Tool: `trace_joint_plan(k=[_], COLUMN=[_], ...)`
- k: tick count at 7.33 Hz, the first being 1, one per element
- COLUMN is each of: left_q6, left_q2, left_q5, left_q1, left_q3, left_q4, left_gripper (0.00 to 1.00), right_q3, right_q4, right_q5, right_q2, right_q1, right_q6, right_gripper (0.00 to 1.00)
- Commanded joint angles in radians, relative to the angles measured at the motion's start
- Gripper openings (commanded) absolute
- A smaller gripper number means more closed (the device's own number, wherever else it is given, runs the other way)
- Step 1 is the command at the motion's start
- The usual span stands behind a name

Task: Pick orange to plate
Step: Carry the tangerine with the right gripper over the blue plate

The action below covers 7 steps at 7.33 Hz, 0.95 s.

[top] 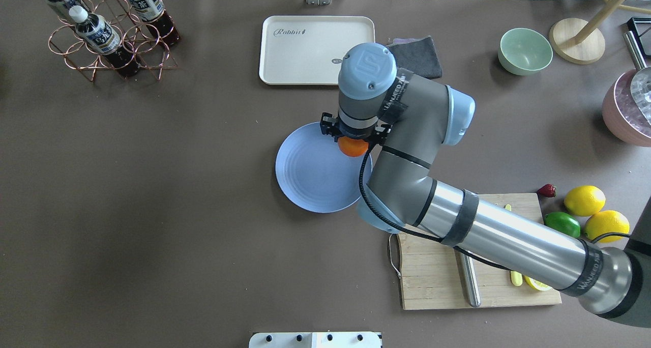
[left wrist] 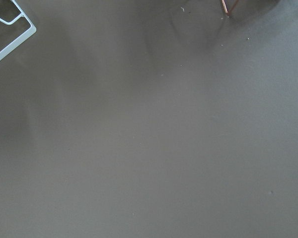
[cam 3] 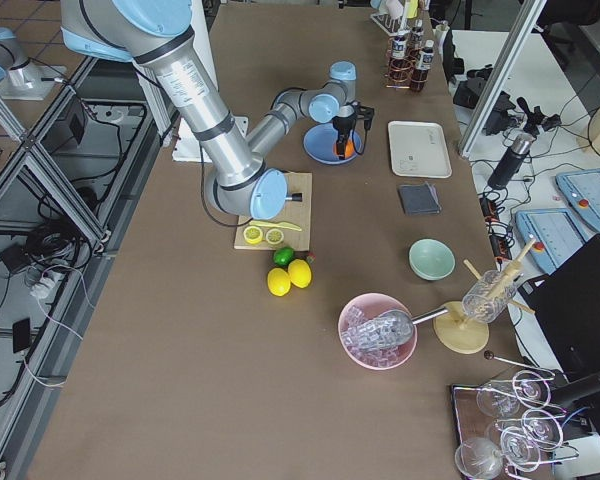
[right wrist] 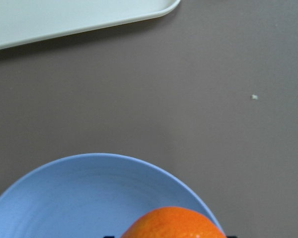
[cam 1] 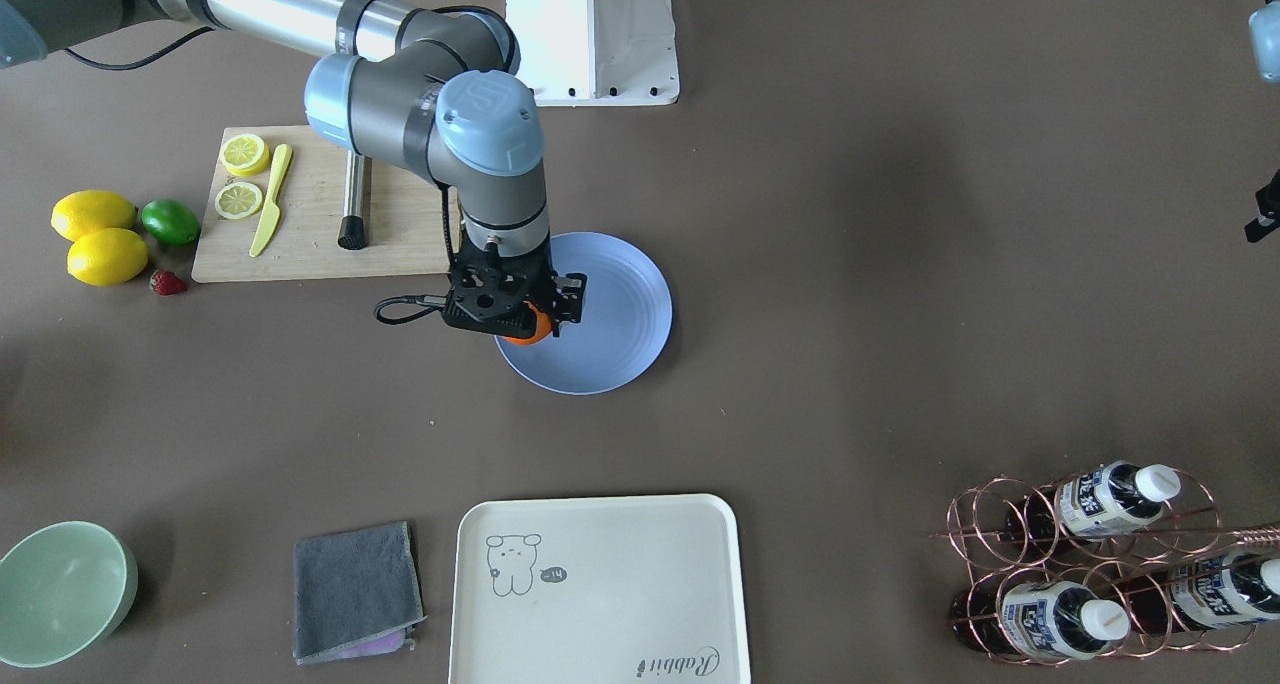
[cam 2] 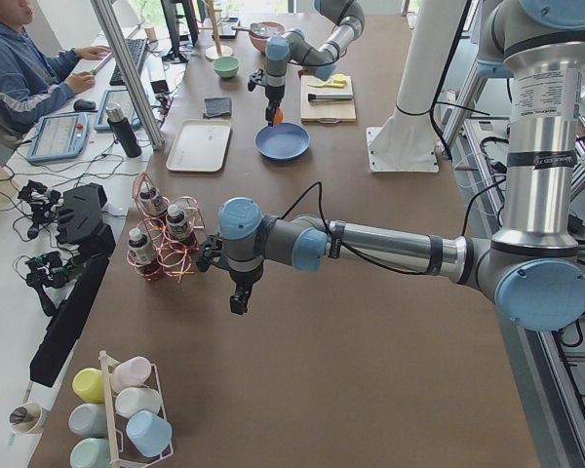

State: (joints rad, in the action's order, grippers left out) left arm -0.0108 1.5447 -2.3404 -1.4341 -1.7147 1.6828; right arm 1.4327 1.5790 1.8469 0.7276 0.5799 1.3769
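Observation:
The bright orange [cam 1: 530, 328] sits between the fingers of my right gripper [cam 1: 518, 309], which is shut on it. It hangs just above the periwinkle-blue plate [cam 1: 610, 314], over the rim at its left in the front view. The overhead view shows the orange [top: 352, 147] under the wrist at the plate's [top: 310, 172] far right edge. In the right wrist view the orange [right wrist: 174, 224] fills the bottom edge above the plate [right wrist: 89, 198]. My left gripper [cam 2: 236, 302] hovers over bare table near the bottle rack; its state is unclear.
A cutting board [cam 1: 310, 234] with lemon slices, a yellow knife and a metal rod lies beside the plate. Two lemons [cam 1: 100, 239], a lime [cam 1: 170, 221] and a strawberry lie past it. The cream tray [cam 1: 598, 589], grey cloth [cam 1: 355, 589], green bowl [cam 1: 62, 592] and bottle rack [cam 1: 1100, 564] line the far side.

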Motion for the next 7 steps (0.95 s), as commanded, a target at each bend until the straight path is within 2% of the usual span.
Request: trace_joint_plan(k=[1,2,3,4,5,7], left_q6=[0.000,0.000,0.000,0.000,0.000,0.000], left_q2=[0.000,-0.011,-0.012,-0.014,-0.015,-0.015], left_q5=[-0.034,-0.037,-0.037,-0.037,-0.037,-0.037], left_q1=[0.001,0.001,0.001,0.001,0.001,0.001], left_q3=[0.006,0.003,0.003,0.001,0.001,0.003], left_q4=[0.000,0.000,0.000,0.000,0.000,0.000], left_gripper=[0.98,0.98,0.98,0.98,0.98,0.98], right_q3=[-0.100,-0.100,-0.100,-0.100,-0.100,-0.031], right_q4=[0.000,0.000,-0.002,-0.002,-0.002,0.006], right_q5=[-0.043,-0.043,-0.044,-0.046,-0.055,-0.052], right_q2=[-0.074,-0.079,-0.077,-0.077,-0.077,-0.079], right_q1=[-0.055,-0.064,-0.072,-0.074,-0.074,-0.065], right_q6=[0.036,0.040,0.062,0.062,0.054,0.056], right_gripper=[0.00,0.00,0.07,0.93,1.00,1.00])
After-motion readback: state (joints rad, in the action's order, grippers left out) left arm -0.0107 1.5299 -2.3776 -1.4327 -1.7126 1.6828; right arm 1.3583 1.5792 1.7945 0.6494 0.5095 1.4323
